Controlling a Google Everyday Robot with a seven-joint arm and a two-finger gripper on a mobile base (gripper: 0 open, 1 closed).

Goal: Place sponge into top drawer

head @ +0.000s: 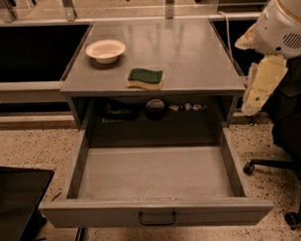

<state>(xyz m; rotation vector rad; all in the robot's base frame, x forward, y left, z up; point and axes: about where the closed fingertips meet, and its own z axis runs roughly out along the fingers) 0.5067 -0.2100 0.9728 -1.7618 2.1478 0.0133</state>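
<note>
The sponge (145, 78), dark green on top with yellow foam beneath, lies flat on the grey tabletop (188, 56) near its front edge, left of centre. The top drawer (155, 179) is pulled fully open below it and its grey inside holds nothing. Its dark bar handle (157, 219) is at the centre of the front panel. My arm hangs at the right edge of the view. The gripper (252, 100) is the cream-coloured end pointing down beside the table's right side, well away from the sponge and holding nothing that I can see.
A round white bowl (105, 50) stands on the tabletop at the back left. Small dark items (155, 107) sit in the recess behind the drawer. A black object (17, 206) lies on the floor at left. An office chair base (286, 187) stands at right.
</note>
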